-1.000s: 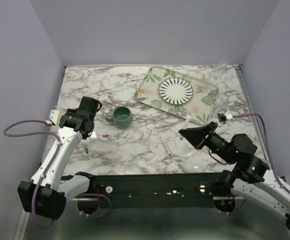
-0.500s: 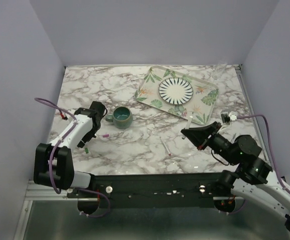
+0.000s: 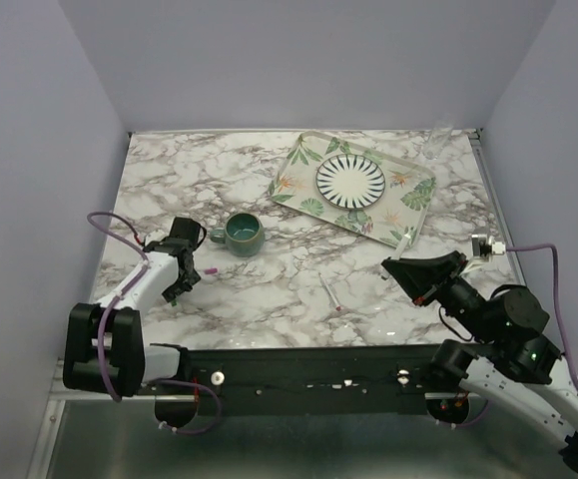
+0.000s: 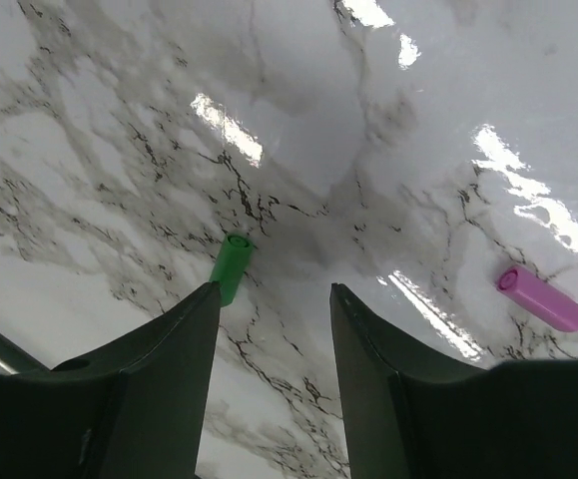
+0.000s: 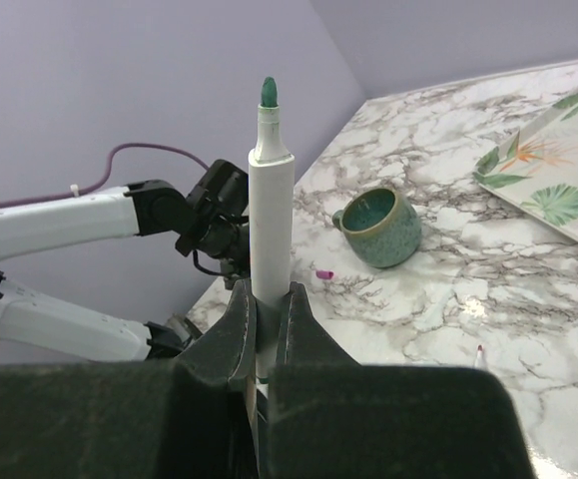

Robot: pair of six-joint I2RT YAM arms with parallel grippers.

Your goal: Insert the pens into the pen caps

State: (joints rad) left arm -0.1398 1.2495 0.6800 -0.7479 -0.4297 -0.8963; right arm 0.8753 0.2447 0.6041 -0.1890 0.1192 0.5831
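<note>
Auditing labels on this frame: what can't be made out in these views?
green cap: left wrist view, near end behind a left finger.
held pen: right wrist view, lower barrel buried between the right fingers.
loose pen: right wrist view, all but its tip behind those fingers.

The top camera hangs high behind the arm bases, looking down and forward over the whole marble table (image 3: 269,170). The left wrist camera sits right down close to the marble, staring at the green cap (image 4: 232,265) and pink cap (image 4: 539,297). The right wrist camera gazes low across the table past its upright pen (image 5: 269,220), sharing the green cup (image 5: 380,228), pink cap and left arm (image 5: 59,225) with the top view.
</note>
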